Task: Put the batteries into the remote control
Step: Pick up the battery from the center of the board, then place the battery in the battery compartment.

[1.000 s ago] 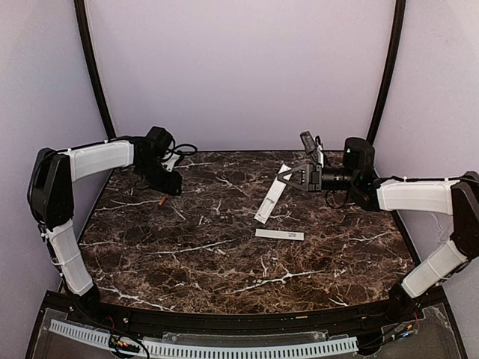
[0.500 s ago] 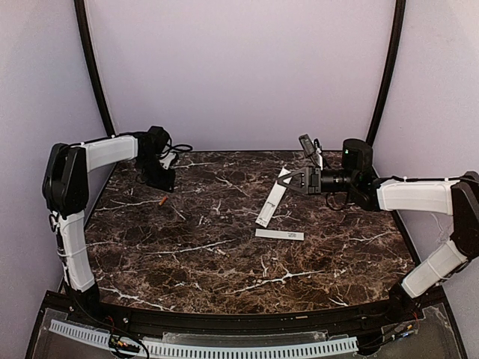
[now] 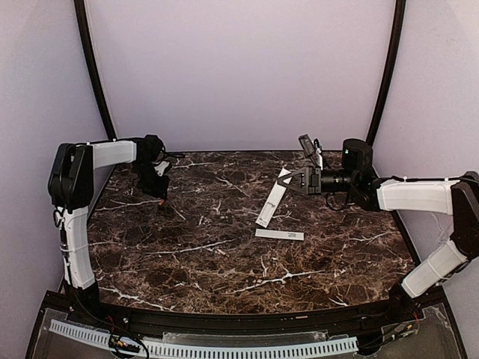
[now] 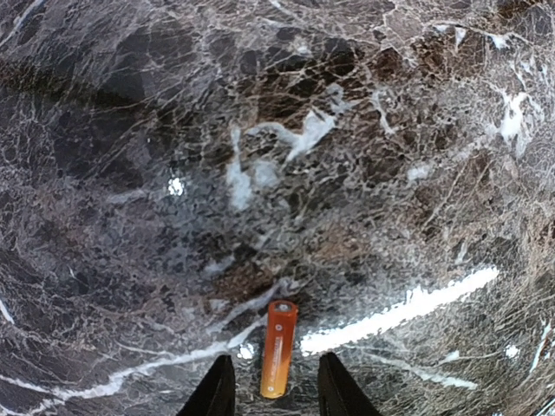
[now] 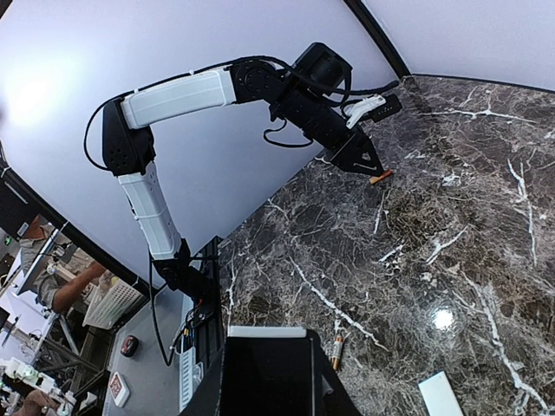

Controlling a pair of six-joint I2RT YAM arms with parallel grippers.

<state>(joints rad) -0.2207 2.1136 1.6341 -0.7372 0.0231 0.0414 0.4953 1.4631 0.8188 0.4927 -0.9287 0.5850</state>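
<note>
Left wrist view: a battery [image 4: 278, 348] lay on the table [image 4: 260, 130], lengthwise between the fingers of the left gripper [image 4: 276, 388]. There was a gap on both sides and nothing touched. The jaws were spread, not gripping. The battery was judged light, stiff, smooth and round, so likely to roll or squirt out. It was best pinched across its middle, on the long sides, as lined up.

The right gripper [image 3: 293, 178] pinched one end of the remote [image 3: 269, 200]. Whether the other end rested on the table could not be told. The remote was judged light, rigid and slim, and an end grip could let it pivot.

Count:
- Two batteries: one between the left jaws, and a second battery [image 5: 336, 351] on the table near its front edge, well away from the right gripper.
- One remote.
- One cover strip [image 3: 279, 234], near the remote's free end and well apart from the left gripper.
</note>
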